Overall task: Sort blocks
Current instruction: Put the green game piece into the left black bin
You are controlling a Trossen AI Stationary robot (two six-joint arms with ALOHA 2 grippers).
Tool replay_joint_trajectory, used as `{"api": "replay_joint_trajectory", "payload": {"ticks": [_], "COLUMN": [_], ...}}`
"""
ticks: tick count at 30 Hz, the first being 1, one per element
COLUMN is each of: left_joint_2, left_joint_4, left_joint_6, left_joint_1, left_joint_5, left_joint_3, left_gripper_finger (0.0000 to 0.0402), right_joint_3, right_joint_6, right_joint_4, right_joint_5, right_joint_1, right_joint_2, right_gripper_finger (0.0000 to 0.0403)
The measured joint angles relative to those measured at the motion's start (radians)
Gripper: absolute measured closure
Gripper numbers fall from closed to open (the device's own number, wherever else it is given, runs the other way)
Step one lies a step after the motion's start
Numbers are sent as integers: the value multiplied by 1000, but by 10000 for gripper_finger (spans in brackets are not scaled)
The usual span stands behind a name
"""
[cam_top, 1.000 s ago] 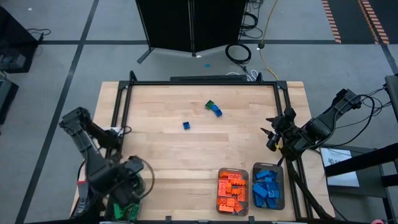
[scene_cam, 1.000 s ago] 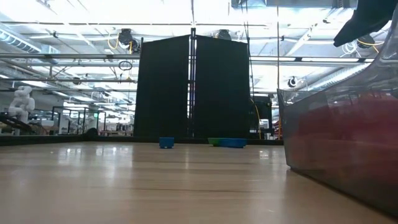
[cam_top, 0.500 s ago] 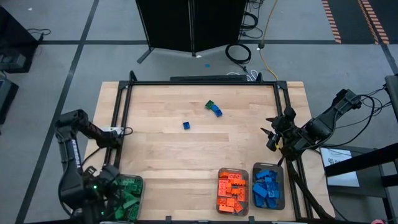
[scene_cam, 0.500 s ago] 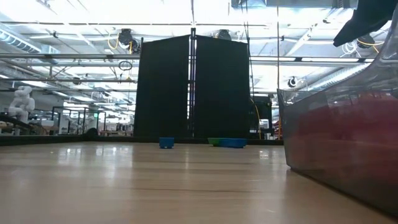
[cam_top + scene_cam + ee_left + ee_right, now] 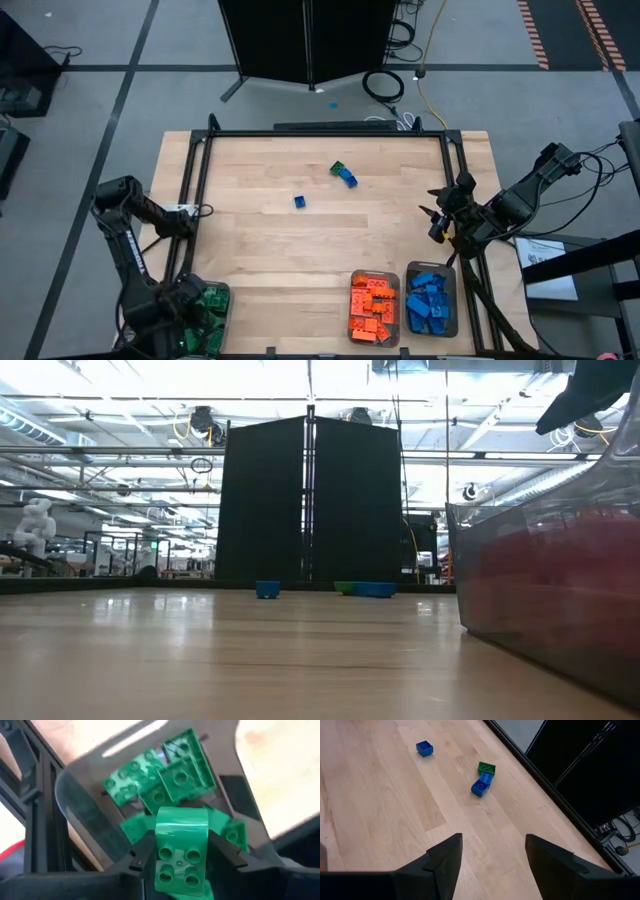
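Note:
My left gripper [image 5: 185, 310] hangs over the clear tray of green bricks [image 5: 210, 303] at the table's near left corner and is shut on a green brick [image 5: 181, 847]. In the left wrist view the tray [image 5: 75, 795] lies right below with several green bricks. A loose blue brick [image 5: 299, 201] and a green and a blue brick lying together [image 5: 343, 173] rest on the tabletop toward the far side. They also show in the right wrist view, the blue brick [image 5: 424, 748] apart from the pair [image 5: 483, 777]. My right gripper [image 5: 440, 215] is open and empty at the table's right edge. My left gripper pinches the green brick by two opposite sides [image 5: 159, 855] between its two fingers [image 5: 140, 860]. The fingers point down at the tray. The brick is lifted clear above the bricks in the tray, its studded face turned toward the wrist camera.
A clear tray of orange bricks [image 5: 373, 308] and a clear tray of blue bricks [image 5: 431, 300] stand side by side at the near edge, right of the middle. A black metal frame [image 5: 200, 200] borders the tabletop. The wood between the trays and the loose bricks is bare.
My left arm has swung toward the table's left and near edges, uncovering the green tray, then come back slightly right. Its gripper stays over the tray. The loose bricks and my right arm have kept still.

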Motion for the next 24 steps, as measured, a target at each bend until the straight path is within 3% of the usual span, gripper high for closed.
{"api": "replay_joint_trajectory", "payload": {"ticks": [11,17,19,24], "left_joint_2": [-1,-1,-1,-1], "left_joint_4": [143,170,170,164], "left_joint_6": [-22,-5,-3,-27], "left_joint_1": [8,23,29,38], "left_joint_5": [-7,1,4,34], "left_joint_3": [-183,-202,-193,-146], "left_gripper_finger": [282,282,260,157], "right_joint_3": [0,0,0,0], "right_joint_6": [0,0,0,0], "right_joint_4": [0,1,1,1], "right_joint_5": [0,-2,-3,-3], "right_joint_1": [0,0,0,0], "right_joint_2": [0,0,0,0], "right_gripper_finger": [190,190,190,190]}}
